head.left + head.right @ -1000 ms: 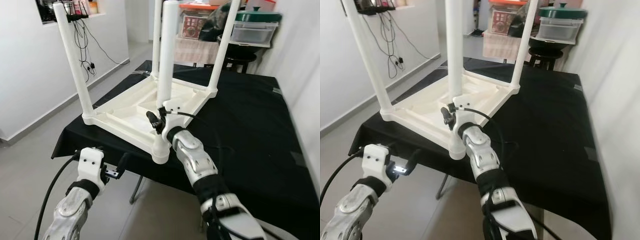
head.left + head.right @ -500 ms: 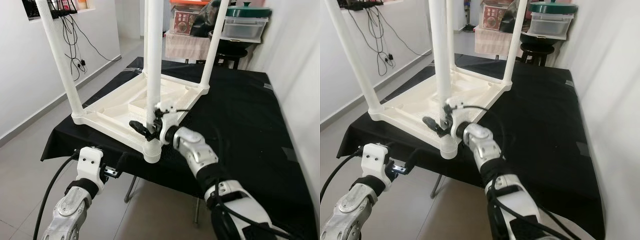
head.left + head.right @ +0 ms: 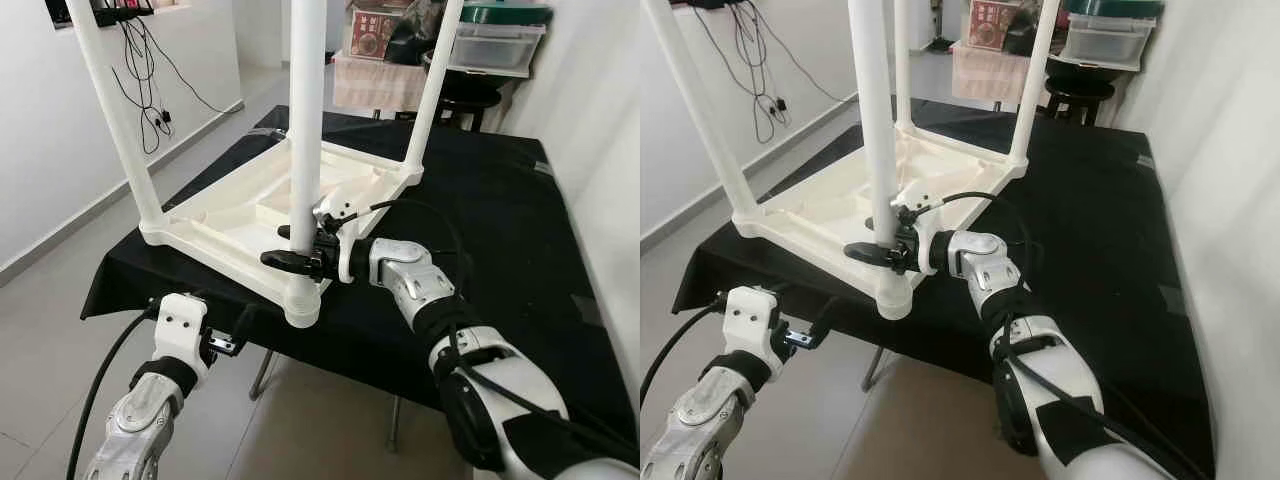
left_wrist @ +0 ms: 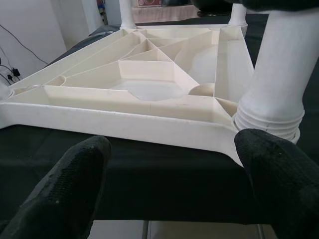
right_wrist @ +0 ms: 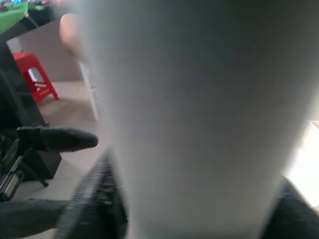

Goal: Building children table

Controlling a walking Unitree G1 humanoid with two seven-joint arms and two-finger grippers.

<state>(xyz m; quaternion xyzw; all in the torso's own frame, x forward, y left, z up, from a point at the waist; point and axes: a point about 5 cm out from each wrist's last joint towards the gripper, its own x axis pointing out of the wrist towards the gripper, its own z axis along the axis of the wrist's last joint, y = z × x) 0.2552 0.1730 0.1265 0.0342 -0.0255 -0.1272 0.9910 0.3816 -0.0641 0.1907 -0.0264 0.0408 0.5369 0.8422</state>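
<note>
Left eye view showed us one upturned white plastic children's table (image 3: 250, 215) with four legs on the black-clothed table (image 3: 480, 210); our right gripper (image 3: 300, 250) clasped the nearest leg (image 3: 305, 130), our left gripper (image 4: 169, 184) hung wide open below the edge

A small white plastic children's table (image 3: 250, 215) lies upside down on the black-draped table (image 3: 480, 220), its ribbed underside showing and four round white legs (image 3: 306, 130) standing upright at the corners.

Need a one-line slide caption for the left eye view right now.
Right gripper clasps the nearest leg of the upturned white table on a black cloth.
</note>
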